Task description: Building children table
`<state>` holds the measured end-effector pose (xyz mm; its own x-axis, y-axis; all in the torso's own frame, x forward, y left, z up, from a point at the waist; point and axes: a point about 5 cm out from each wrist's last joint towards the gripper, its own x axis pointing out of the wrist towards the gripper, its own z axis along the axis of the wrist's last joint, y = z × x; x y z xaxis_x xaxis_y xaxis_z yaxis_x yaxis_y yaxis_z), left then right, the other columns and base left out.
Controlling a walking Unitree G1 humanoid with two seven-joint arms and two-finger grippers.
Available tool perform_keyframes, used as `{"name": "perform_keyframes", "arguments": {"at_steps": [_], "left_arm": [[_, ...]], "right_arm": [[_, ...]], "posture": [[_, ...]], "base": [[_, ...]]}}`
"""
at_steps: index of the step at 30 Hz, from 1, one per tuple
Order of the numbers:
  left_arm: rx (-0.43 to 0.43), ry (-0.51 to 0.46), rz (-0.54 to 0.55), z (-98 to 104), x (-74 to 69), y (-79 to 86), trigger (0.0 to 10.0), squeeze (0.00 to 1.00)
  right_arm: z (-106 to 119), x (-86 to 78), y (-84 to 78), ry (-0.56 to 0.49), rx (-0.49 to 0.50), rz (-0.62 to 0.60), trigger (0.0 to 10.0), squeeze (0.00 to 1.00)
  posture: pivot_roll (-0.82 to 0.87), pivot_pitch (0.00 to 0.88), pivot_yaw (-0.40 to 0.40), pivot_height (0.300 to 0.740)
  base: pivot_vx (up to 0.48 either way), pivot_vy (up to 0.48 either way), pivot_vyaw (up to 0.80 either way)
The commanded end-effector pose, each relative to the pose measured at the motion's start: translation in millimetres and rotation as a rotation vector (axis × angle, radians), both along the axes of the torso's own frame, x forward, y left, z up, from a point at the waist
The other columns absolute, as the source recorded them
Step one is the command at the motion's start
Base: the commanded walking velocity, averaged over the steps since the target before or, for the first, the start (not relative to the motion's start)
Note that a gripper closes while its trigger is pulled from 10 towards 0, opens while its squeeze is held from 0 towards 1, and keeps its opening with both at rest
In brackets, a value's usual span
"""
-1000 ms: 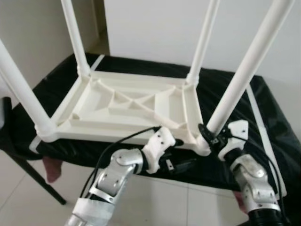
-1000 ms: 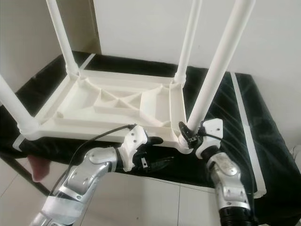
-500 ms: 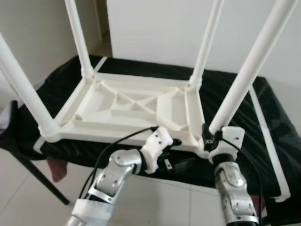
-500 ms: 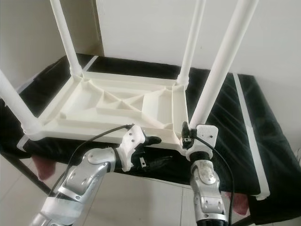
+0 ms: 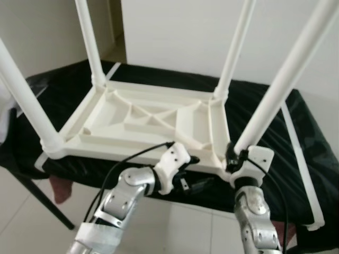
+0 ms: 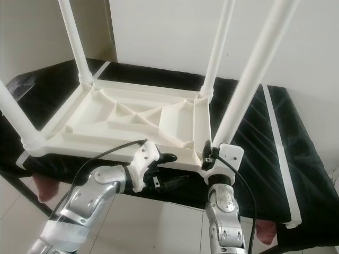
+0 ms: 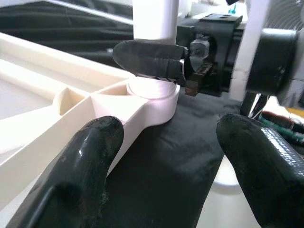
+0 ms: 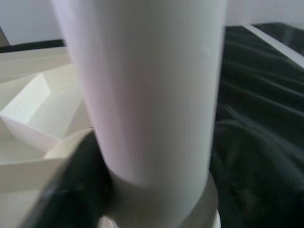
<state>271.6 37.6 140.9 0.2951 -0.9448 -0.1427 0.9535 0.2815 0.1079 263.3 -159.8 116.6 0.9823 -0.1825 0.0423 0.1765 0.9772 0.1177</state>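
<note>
A white plastic children's table (image 5: 153,119) lies upside down on a black-covered surface, its four legs pointing up. My right gripper (image 5: 232,156) is shut on the near right leg (image 5: 280,84) just above its socket at the table's corner. In the right wrist view that leg (image 8: 152,95) is very close, with a black finger (image 8: 80,171) on each side of it. My left gripper (image 5: 195,172) is open at the table's front rim, left of that corner. In the left wrist view the left gripper (image 7: 173,137) has one finger by the white rim and the other over black cloth.
The black cloth (image 5: 275,116) carries white tape strips (image 5: 299,159) near its right edge. A dark slanted stand leg (image 5: 37,196) stands at the left over pale floor tiles, with something reddish (image 5: 58,188) beneath the surface. A white wall rises behind.
My right forearm has swung left and now stands almost straight below the leg's base, still gripping it. The left gripper has hardly moved. The camera has shifted slightly.
</note>
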Motion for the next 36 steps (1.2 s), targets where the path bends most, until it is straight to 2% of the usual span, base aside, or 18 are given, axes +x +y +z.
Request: {"name": "perform_keyframes", "arguments": {"at_steps": [1, 6, 7, 9, 14, 15, 17, 18, 26, 35, 36], "left_arm": [[0.016, -0.015, 0.019, -1, 0.2, -1.3, 10.0, 0.0], [0.016, -0.013, 0.019, -2, -0.6, -1.1, 10.0, 0.0], [0.02, -0.02, 0.02, -2, -0.9, -0.9, 10.0, 0.0], [0.028, -0.042, 0.018, -1, -1.1, -1.7, 10.0, 0.0], [0.024, -0.056, 0.022, 0, 0.0, -2.3, 10.0, 0.0], [0.032, -0.072, 0.041, -2, 2.3, -1.5, 10.0, 0.0], [0.032, -0.072, 0.041, -2, 2.3, -1.5, 10.0, 0.0], [0.025, -0.067, 0.047, -3, 0.0, -1.1, 10.0, 0.0], [0.02, -0.065, 0.04, -2, 0.1, -3.1, 10.0, 0.0], [0.022, -0.056, 0.025, -3, 0.1, -5.1, 10.0, 0.0], [0.023, -0.058, 0.016, -4, -0.9, -6.3, 10.0, 0.0]], "right_arm": [[-4, -2.0, -0.8, 0.021, 0.014, 0.012, 10.0, 1.0], [0, -3.3, -4.1, -0.007, -0.009, 0.093, 10.0, 1.0], [0, -3.3, -5.1, -0.008, -0.001, 0.121, 10.0, 1.0], [2, -1.1, -10.5, -0.028, -0.05, 0.224, 10.0, 1.0], [2, 2.1, -16.1, -0.031, -0.082, 0.291, 10.0, 1.0], [4, 3.7, -18.1, -0.034, -0.092, 0.4, 10.0, 0.0], [4, 3.7, -18.1, -0.034, -0.092, 0.4, 10.0, 0.0], [8, 5.8, -27.0, -0.047, -0.122, 0.473, 10.0, 0.0], [10, 18.9, -45.9, -0.004, -0.222, 0.624, 10.0, 0.0], [13, 27.7, -48.1, -0.012, -0.233, 0.684, 10.0, 0.0], [11, 29.1, -48.0, -0.005, -0.239, 0.693, 3.6, 0.0]], "posture": [[0.02, 0.009, -0.011, 0.74], [0.02, 0.007, -0.01, 0.74], [0.02, 0.007, -0.01, 0.74], [0.03, 0.007, -0.013, 0.74], [0.03, 0.005, -0.013, 0.74], [0.03, 0.003, -0.012, 0.74], [0.03, 0.003, -0.012, 0.74], [0.03, 0.003, -0.014, 0.74], [0.03, 0.001, -0.008, 0.74], [0.03, 0.0, -0.014, 0.74], [0.03, 0.0, -0.017, 0.74]], "base": [[0.0, 0.0, 0.0], [0.0, 0.0, 0.0], [0.0, 0.0, 0.0], [0.0, 0.0, 0.0], [0.0, 0.0, 0.0], [0.0, 0.0, 0.0], [0.0, 0.0, 0.0], [0.0, 0.0, 0.0], [0.0, 0.0, 0.0], [0.0, 0.0, 0.0], [0.0, 0.0, 0.0]]}}
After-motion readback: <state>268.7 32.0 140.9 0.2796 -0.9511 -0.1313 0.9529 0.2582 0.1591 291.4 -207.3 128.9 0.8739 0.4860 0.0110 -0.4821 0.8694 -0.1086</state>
